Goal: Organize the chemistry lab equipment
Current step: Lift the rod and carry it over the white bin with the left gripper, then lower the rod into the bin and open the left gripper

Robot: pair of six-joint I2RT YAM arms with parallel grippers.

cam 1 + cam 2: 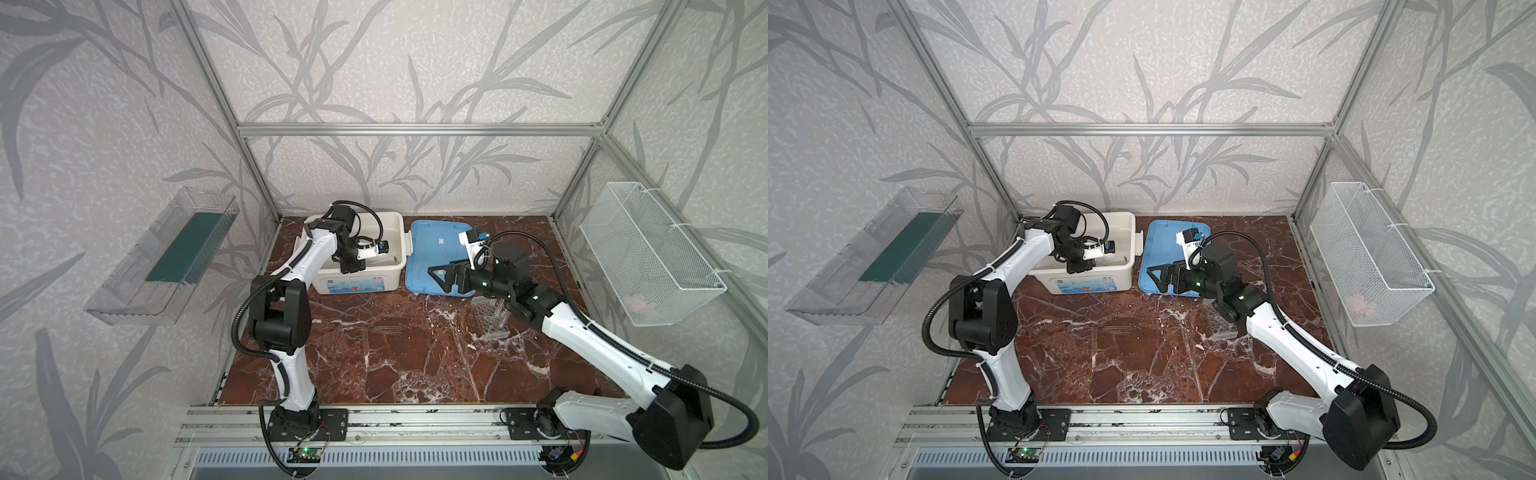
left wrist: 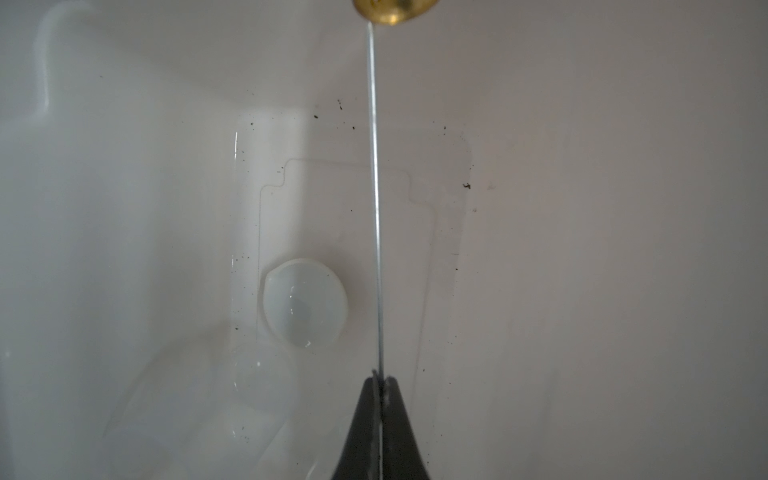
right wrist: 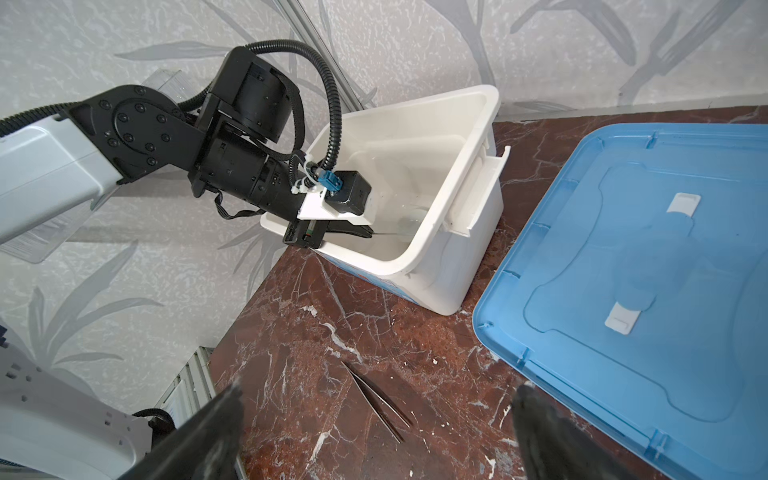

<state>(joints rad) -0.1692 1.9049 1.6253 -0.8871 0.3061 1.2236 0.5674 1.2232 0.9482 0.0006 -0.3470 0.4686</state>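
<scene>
We note left gripper (image 2: 380, 382) pinching thin rod (image 2: 376, 208), axis straight ahead, inside white bin (image 2: 582, 291); right gripper (image 3: 380, 392) wide, empty.

top views: high, frontal, whole table (image 1: 415, 365) | wrists: close, share bin (image 3: 457, 270)

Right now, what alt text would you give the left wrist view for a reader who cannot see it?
The left gripper is shut on a thin rod, brass-coloured at its far end, held inside the white bin. A small white round dish lies on the bin floor.
</scene>
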